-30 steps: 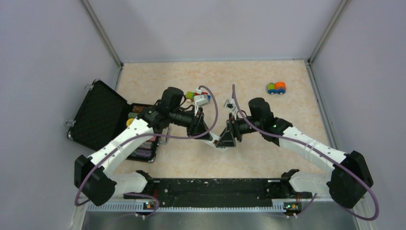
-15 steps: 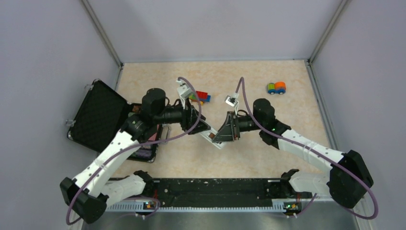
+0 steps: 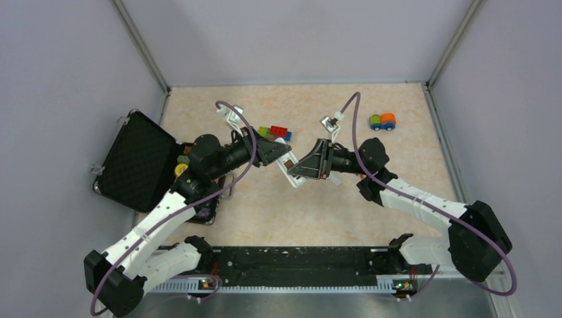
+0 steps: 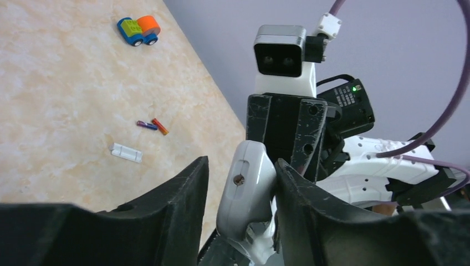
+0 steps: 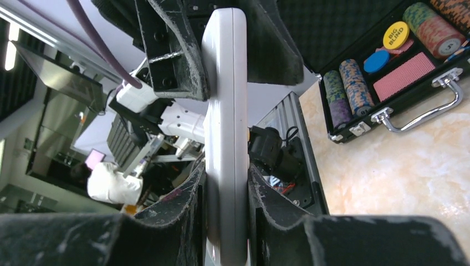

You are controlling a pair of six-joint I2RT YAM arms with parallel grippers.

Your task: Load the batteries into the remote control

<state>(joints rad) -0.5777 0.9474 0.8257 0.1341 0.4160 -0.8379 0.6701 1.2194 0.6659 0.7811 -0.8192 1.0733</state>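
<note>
Raised since a second ago, top view: remote control (image 3: 290,177) aloft over desk (image 3: 371,205). Left wrist: left gripper (image 4: 241,164) jaws spread about its end; batteries (image 4: 153,126) lying below. Right wrist: right gripper (image 5: 225,169) jaws pinching it edgewise. Likely light, rigid, slick; grip long edges.

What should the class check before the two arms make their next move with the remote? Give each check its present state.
1. Right gripper clamps the slim white rectangular remote control: ok, both fingers press its sides.
2. Left gripper grips the remote: not ok, a gap shows beside one finger.
3. The small white rectangular back cover is off: ok, it lies on the beige marbled table.
4. The tiny dark blue-purple cylindrical battery and tiny red-orange cylindrical battery are loaded: not ok, both lie on the table.
5. Battery compartment is reachable: cannot tell.
</note>
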